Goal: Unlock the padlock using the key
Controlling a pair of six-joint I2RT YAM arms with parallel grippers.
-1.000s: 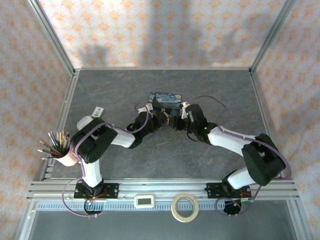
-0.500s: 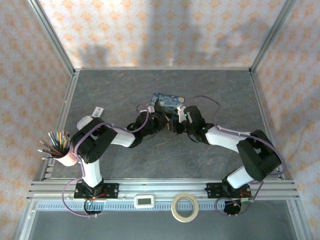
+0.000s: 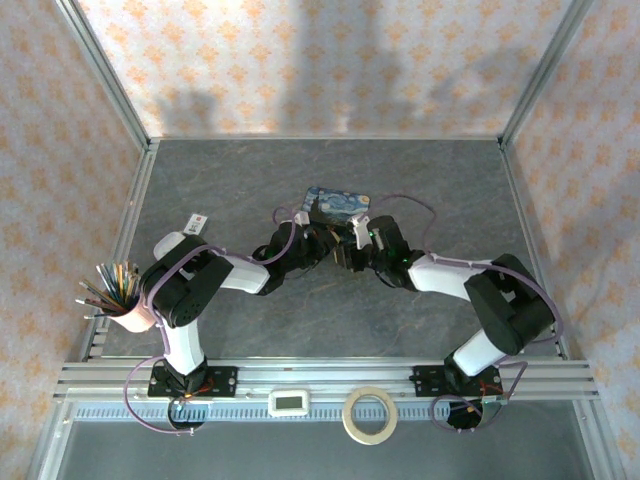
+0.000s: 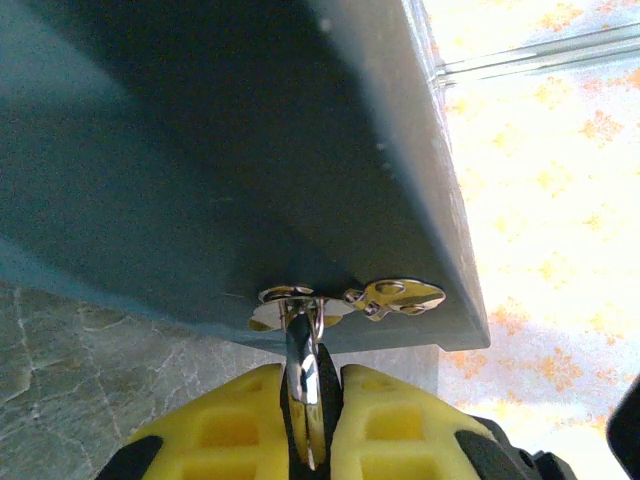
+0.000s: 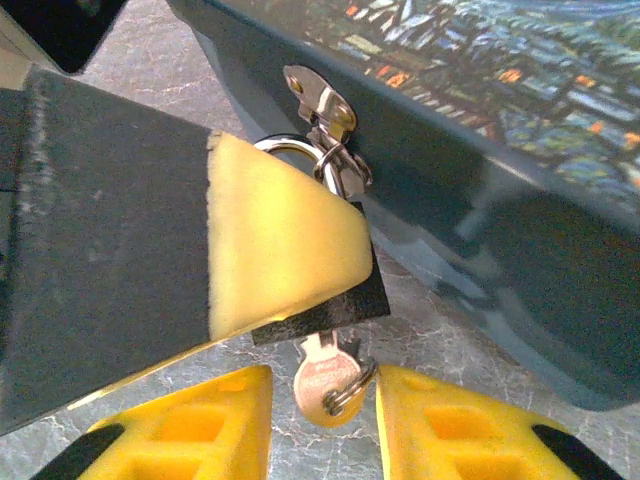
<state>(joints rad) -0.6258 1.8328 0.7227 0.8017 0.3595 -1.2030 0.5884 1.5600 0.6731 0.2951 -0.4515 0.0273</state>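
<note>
The blue starry tin point(image 3: 335, 200) lies mid-table with both grippers meeting at its near side. In the left wrist view my left gripper point(image 4: 312, 375) is shut on the padlock point(image 4: 303, 365), seen edge-on, and its silvery shackle runs up through the tin's hasp point(image 4: 395, 295). In the right wrist view the left gripper's yellow finger point(image 5: 280, 240) covers most of the black padlock point(image 5: 345, 300). The key point(image 5: 322, 380) sticks out of the padlock's underside, ring at its head. My right gripper point(image 5: 325, 400) stands open, a finger on each side of the key's head.
A cup of pencils point(image 3: 125, 300) stands at the table's left edge. A white timer point(image 3: 291, 402) and a tape roll point(image 3: 369, 414) lie on the front rail. Metal frame posts and patterned walls ring the table.
The right arm has come down a little, its gripper turning. The tin has turned slightly. The left gripper has kept its hold.
</note>
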